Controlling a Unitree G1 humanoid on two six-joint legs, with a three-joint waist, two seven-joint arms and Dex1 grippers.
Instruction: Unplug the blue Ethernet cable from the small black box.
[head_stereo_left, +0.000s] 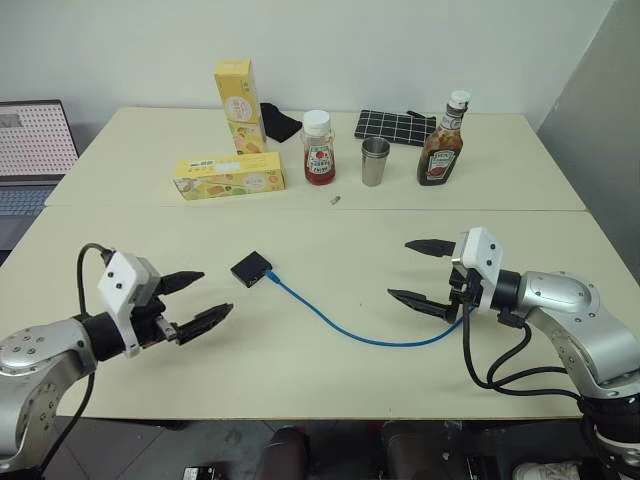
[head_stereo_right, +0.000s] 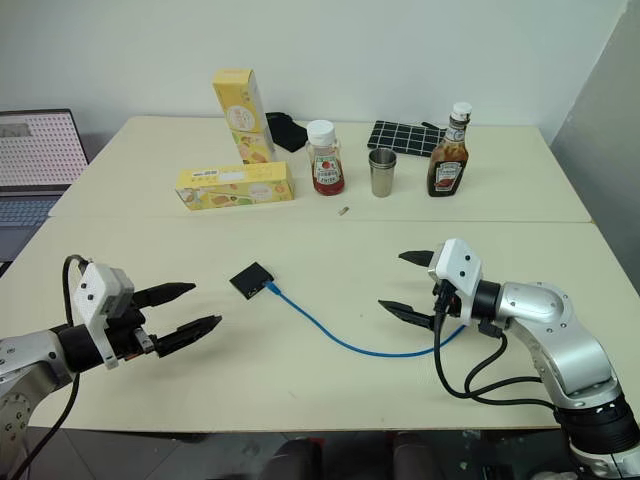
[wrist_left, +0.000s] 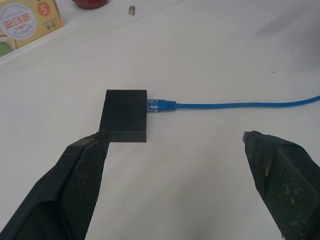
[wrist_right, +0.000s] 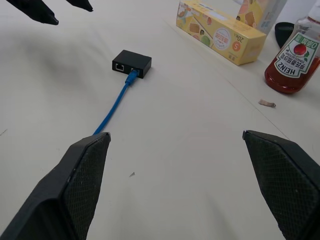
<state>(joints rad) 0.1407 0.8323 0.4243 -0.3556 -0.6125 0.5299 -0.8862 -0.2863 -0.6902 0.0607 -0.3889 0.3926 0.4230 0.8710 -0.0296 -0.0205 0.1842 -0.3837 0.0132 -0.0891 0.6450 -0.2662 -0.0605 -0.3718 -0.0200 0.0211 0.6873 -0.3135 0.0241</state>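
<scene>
Small flat matte-black plastic box (head_stereo_left: 251, 268) lies mid-worktop (head_stereo_left: 300, 370), thin bright-blue Ethernet cable (head_stereo_left: 350, 330) still plugged in. Left claw (head_stereo_left: 195, 303) and right claw (head_stereo_left: 418, 270) flank it, both spread apart, empty, presumably ready to brace and pull.

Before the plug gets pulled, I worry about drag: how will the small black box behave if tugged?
The small black box looks light and flat, lying loose on the table, so it would probably slide rather than tip. The blue Ethernet cable curves slackly, likely floppy.
</scene>
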